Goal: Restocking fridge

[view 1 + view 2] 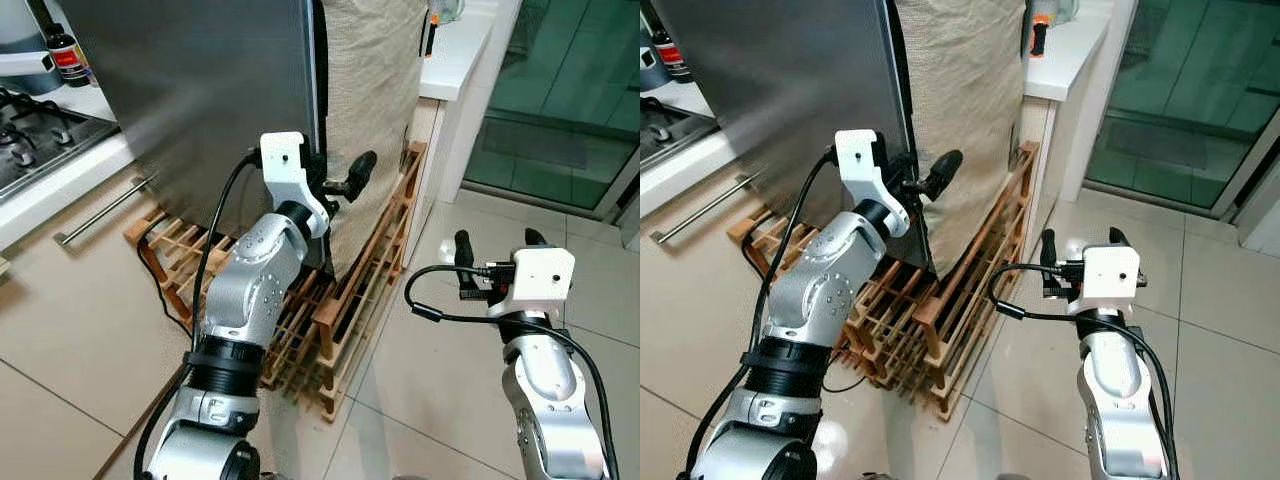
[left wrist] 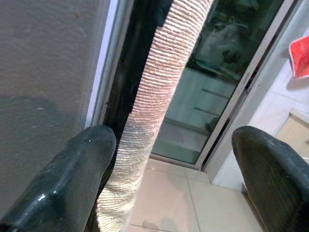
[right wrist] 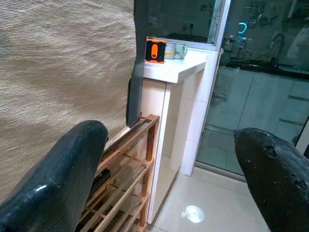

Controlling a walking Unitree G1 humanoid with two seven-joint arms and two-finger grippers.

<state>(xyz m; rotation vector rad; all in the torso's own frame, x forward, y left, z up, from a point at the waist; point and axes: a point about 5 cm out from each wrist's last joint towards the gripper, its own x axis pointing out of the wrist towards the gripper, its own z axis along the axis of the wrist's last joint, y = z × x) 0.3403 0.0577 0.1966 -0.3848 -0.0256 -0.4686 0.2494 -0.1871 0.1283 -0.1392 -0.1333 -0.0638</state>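
A tall fridge point(image 1: 210, 90) with a dark brushed-steel door is seen standing on a wooden rack between a white cabinet with a bar handle point(image 1: 105, 210) and a white counter point(image 1: 455, 55). Its side is draped with a beige woven cloth point(image 1: 370, 100), and a dark gap is left between the door edge and the cloth. The low wooden rack point(image 1: 350, 300) is laid under the fridge's base. The left gripper point(image 1: 335, 185) is raised at the fridge door's edge, its black fingers point(image 2: 72, 179) spread wide with the cloth's edge seen between them; nothing is held. The right gripper point(image 1: 492, 240) is held lower, apart from the fridge and above the floor, its fingers point(image 3: 58, 174) likewise spread wide and empty. A gas hob point(image 1: 35, 135) and a dark bottle point(image 1: 68, 55) are seen on the worktop at the left.
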